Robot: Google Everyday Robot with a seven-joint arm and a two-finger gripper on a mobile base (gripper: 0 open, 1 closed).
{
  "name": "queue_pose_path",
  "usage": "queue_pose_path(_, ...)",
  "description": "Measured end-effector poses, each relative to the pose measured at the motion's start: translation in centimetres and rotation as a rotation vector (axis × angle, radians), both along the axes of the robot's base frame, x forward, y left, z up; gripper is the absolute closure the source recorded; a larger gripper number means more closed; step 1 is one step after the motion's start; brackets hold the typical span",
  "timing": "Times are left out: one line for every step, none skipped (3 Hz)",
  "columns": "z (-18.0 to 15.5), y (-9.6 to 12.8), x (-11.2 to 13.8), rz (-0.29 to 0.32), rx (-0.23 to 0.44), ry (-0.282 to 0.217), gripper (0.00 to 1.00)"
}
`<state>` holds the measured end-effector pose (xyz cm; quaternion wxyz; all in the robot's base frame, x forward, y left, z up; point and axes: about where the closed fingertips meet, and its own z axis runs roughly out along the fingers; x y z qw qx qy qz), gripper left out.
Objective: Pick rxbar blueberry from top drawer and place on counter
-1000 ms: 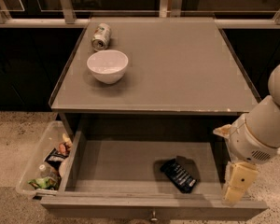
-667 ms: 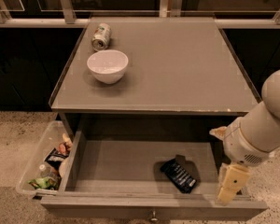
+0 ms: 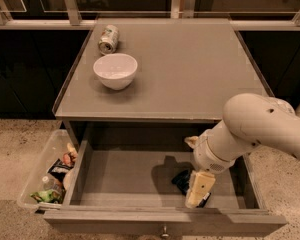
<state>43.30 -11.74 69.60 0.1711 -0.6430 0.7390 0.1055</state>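
Observation:
The top drawer (image 3: pixel 115 181) is pulled open below the counter (image 3: pixel 190 69). The dark rxbar blueberry (image 3: pixel 181 181) lies on the drawer floor at the right, mostly covered by my arm. My gripper (image 3: pixel 197 191) hangs down inside the drawer directly over the bar, its cream fingers (image 3: pixel 200 186) pointing at the drawer floor.
A white bowl (image 3: pixel 115 70) and a tipped can (image 3: pixel 108 39) sit on the counter's left side. A clear plastic bin (image 3: pixel 47 176) with colourful snack packets stands left of the drawer. My white arm (image 3: pixel 260 129) reaches in from the right. The drawer's front panel has a small knob (image 3: pixel 164 230).
My arm has swung left and down into the drawer. The gripper has gone from the drawer's right wall to above the bar, now covering most of it.

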Motion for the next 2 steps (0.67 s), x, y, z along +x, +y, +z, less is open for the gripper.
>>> queue_pose_path(0.0,0.0,0.0,0.000,0.000,0.000,0.00)
queue_pose_path(-2.1,0.4,-0.6,0.006,-0.011,0.034,0.00)
